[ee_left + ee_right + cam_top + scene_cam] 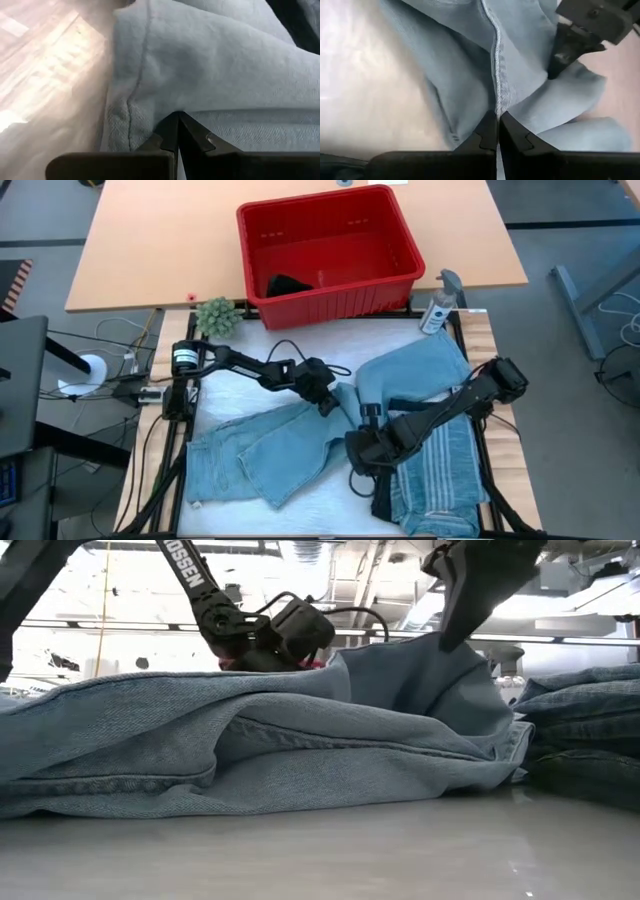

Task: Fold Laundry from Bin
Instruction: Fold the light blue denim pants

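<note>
Light blue jeans (270, 450) lie spread over the white table top, one part raised in the low view (300, 740). My left gripper (327, 402) is shut on them near the table's middle. My right gripper (362, 448) is shut on them a little nearer the front edge. A second light blue denim piece (420, 370) lies at the far right, and a blue-grey striped shirt (435, 480) rests folded at the near right. The red bin (330, 250) stands beyond the table's far edge with a small black item (287, 284) on its floor. My left gripper pinches a fold of the jeans beside a stitched seam (137, 112) between its two fingers. The fingers slant down from the table's left side. The cloth around the hold bulges in thick folds. My right gripper pinches the jeans on a stitched seam (496, 97) between its two fingers, coming from above and slanting down. The cloth is drawn up into a peak (430, 655) below the fingers, while the rest of the jeans lies on the table.
A spray bottle (438, 305) stands at the far right corner and a small green plant (214, 315) at the far left. Black cables (290, 350) loop over the table behind the left arm. The two grippers are close together; my left one shows in the right wrist view (565, 50).
</note>
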